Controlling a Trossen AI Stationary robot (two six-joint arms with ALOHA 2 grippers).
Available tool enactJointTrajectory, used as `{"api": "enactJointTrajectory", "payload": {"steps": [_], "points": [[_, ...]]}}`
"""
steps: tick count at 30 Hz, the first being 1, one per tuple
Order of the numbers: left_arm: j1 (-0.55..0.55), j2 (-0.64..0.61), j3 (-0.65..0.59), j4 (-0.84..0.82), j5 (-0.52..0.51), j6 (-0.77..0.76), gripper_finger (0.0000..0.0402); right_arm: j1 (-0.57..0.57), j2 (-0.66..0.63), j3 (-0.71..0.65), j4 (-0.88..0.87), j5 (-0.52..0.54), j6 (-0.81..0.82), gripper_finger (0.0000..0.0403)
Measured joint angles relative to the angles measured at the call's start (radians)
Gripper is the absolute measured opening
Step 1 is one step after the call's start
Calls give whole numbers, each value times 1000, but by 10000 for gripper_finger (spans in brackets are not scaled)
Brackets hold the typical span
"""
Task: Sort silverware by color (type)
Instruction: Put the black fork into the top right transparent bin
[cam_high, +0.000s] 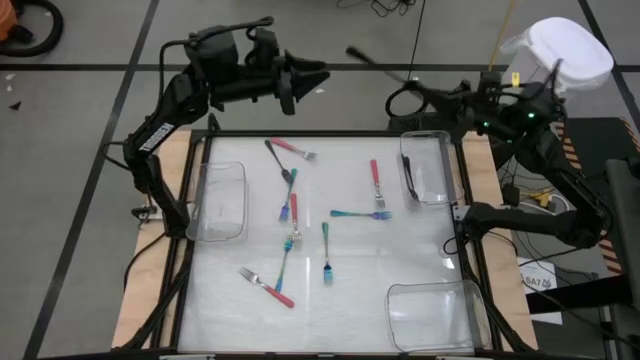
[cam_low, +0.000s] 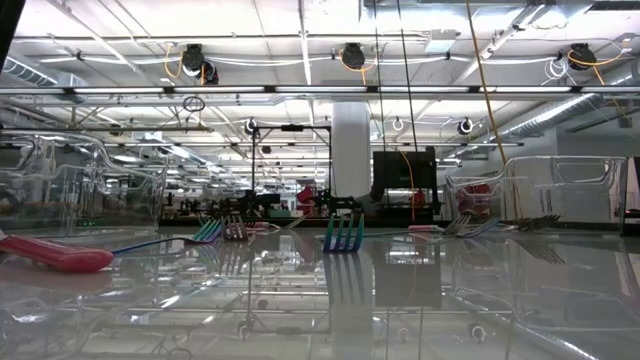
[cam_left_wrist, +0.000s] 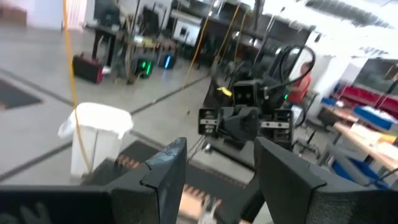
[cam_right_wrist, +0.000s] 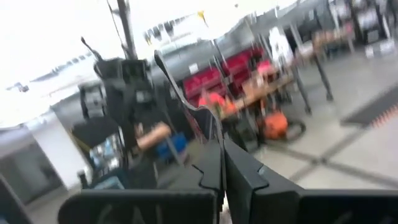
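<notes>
Several slim forks with pink or teal handles lie scattered on the white table top, among them a pink one (cam_high: 375, 185), a teal one (cam_high: 360, 214) and a teal one (cam_high: 326, 252). A black fork (cam_high: 278, 160) lies near the far edge, and another black fork (cam_high: 410, 176) lies in the far right bin. My right gripper (cam_high: 412, 82) (cam_right_wrist: 217, 155) is raised beyond the table's far edge, shut on a third black fork (cam_high: 372, 62). My left gripper (cam_high: 312, 75) (cam_left_wrist: 221, 168) is open, raised over the far edge, facing the right arm. Neither gripper shows in the low view. My right gripper pinches one end of the black fork (cam_right_wrist: 208, 134) between its two shut fingers. The fork runs on past the fingertips, along them, toward the left arm. It is lifted clear, high above the table's far edge. Which end is held cannot be told.
Three clear bins stand on the table: one at the left edge (cam_high: 222, 200), one at the far right corner (cam_high: 432, 160), one at the near right corner (cam_high: 437, 312). In the low view a pink handle (cam_low: 50, 255) and teal tines (cam_low: 345, 232) lie close by.
</notes>
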Motion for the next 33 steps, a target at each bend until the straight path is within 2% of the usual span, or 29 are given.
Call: {"api": "enactJointTrajectory", "payload": {"steps": [7, 13, 21, 33], "points": [[-5, 29, 0, 129, -4, 16, 189, 0, 31, 0, 170, 64, 13, 0], [-17, 83, 0, 251, -4, 10, 189, 0, 84, 0, 347, 66, 39, 0], [-37, 150, 0, 418, -1, -6, 189, 1, 166, 0, 500, 62, 63, 0], [-40, 176, 0, 469, -17, 42, 188, 56, 302, 0, 649, 54, 124, 0]]}}
